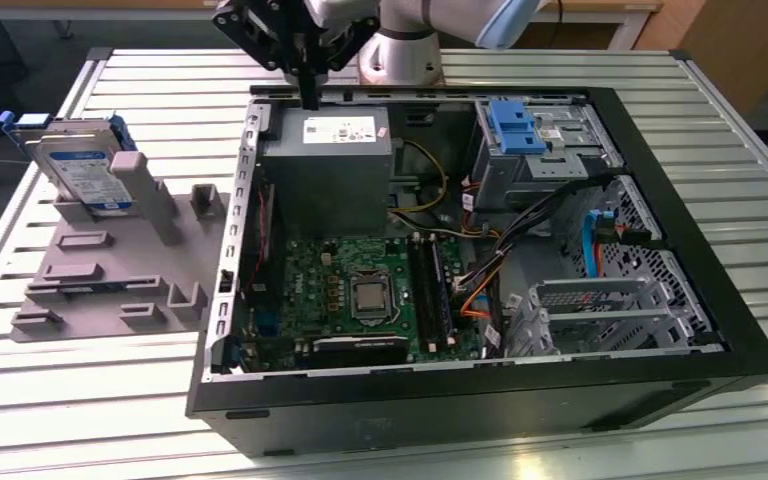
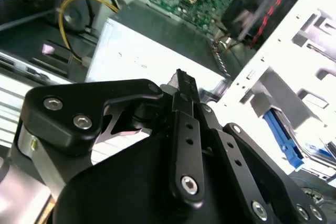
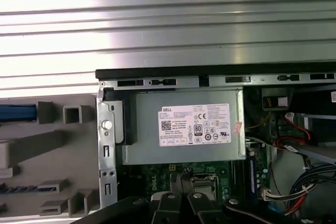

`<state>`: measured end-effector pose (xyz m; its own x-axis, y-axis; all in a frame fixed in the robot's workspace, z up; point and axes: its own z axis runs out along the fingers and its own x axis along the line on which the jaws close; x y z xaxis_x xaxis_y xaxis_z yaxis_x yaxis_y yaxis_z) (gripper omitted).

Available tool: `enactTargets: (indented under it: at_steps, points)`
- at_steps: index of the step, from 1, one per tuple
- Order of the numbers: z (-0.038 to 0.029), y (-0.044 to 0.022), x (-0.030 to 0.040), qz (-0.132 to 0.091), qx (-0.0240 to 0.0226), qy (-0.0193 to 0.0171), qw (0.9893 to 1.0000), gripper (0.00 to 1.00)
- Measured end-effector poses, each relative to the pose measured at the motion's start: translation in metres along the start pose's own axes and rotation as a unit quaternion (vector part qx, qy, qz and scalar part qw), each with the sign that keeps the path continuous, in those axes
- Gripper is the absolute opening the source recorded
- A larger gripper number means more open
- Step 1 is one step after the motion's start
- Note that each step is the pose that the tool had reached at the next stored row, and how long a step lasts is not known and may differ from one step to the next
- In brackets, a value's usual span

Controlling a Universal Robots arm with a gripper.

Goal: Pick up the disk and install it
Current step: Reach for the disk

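The disk point(image 1: 80, 170), a silver hard drive with a white-and-blue label and blue side rails, stands propped on edge in a grey fixture point(image 1: 104, 285) on the table, at the exterior view's left. My gripper point(image 1: 309, 98) hangs well to the right of it, over the far edge of the open computer case point(image 1: 491, 405), just above the grey power supply point(image 1: 331, 150). Its fingers are shut together with nothing between them, as both wrist views show: gripper point(image 2: 185, 80) and gripper point(image 3: 181, 177).
Inside the case lie the green motherboard point(image 1: 357, 290), loose cables point(image 1: 484, 270), a blue bracket on a silver cage point(image 1: 518, 130) and a silver drive cage point(image 1: 611, 310). The power supply point(image 3: 184, 129) fills the corner below me. A slatted metal table point(image 1: 758, 200) surrounds the case.
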<state>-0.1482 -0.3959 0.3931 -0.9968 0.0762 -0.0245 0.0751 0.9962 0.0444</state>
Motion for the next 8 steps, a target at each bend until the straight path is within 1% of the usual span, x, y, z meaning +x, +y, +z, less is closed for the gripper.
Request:
enactTargets:
  at_steps: [4,8]
  points:
    - [0.0,0.0061,0.0121,0.0,0.0,0.0,1.0,0.11]
    - [-0.0002,0.0064,0.0283,0.0,0.0001,0.0,1.0,0.11]
